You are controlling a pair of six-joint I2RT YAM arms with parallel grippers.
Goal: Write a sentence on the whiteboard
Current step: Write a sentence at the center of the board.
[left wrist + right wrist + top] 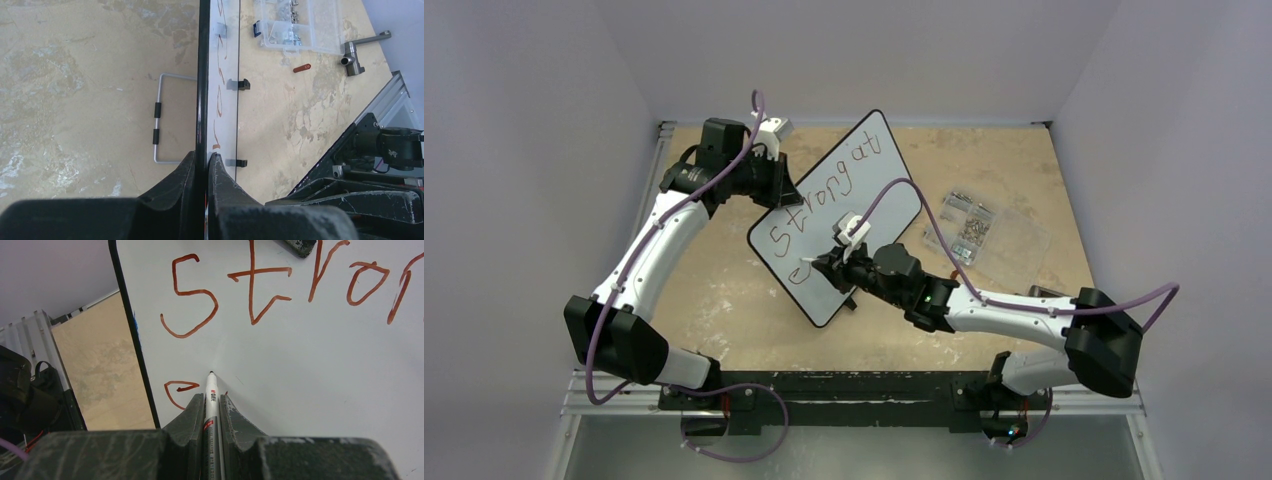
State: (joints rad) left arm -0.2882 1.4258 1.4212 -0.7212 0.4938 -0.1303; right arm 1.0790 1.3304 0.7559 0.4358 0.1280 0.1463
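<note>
We're looking down on a tan table [724, 300], its top mottled and scuffed with pale patches. Plain lilac-grey walls box it in on three sides: the left wall [524, 150], the far wall [854, 50] and the right wall [1184, 150]. A silver metal rail [1104, 405] runs along the near edge. The light is soft and even, and the shadows are faint.

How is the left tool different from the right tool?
The left tool pinches the black edge of the whiteboard, while the right tool pinches a marker. The left tool sits at the board's left edge; the right tool is over its near end, aiming the marker at the white below the red writing. Both are black and shut.
</note>
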